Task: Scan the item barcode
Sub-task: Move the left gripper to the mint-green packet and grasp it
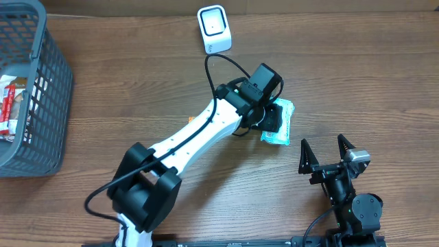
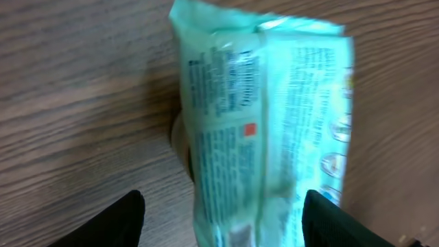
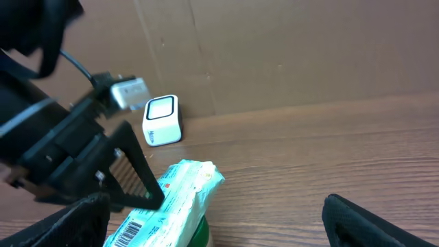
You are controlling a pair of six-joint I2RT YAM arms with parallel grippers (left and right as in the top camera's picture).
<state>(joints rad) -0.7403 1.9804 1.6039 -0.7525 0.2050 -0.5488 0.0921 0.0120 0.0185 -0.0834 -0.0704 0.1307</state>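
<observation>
Your left tool (image 1: 272,118) hung over the mint-green packet (image 1: 280,123), which lay tilted on top of another object, a little toward 3 o'clock from the middle. In the left wrist view its two dark fingers (image 2: 120,223) stood apart, one on each side of the packet. The finger at 7 o'clock had bare wood between it and the wrapper. The one at 5 o'clock sat right at the wrapper's edge, and you could not tell whether it touched. So that tool was released, straddling the packet rather than pinching it.

The printed back of the packet faced up, with small blurred text and a red square. From the right wrist view, a barcode (image 3: 134,230) showed on the near end of the packet, at 7 o'clock in that frame. Something green peeked out from under the packet; what it was could not be told.

The white scanner (image 1: 215,29) stood at 12 o'clock on the desk, well apart from the packet. Your right tool (image 1: 322,152) sat at 5 o'clock, near the packet but not touching it, spread wide and holding nothing. The grey basket (image 1: 41,103) sat at 9 o'clock with a few wrapped snacks (image 1: 8,103) inside.
</observation>
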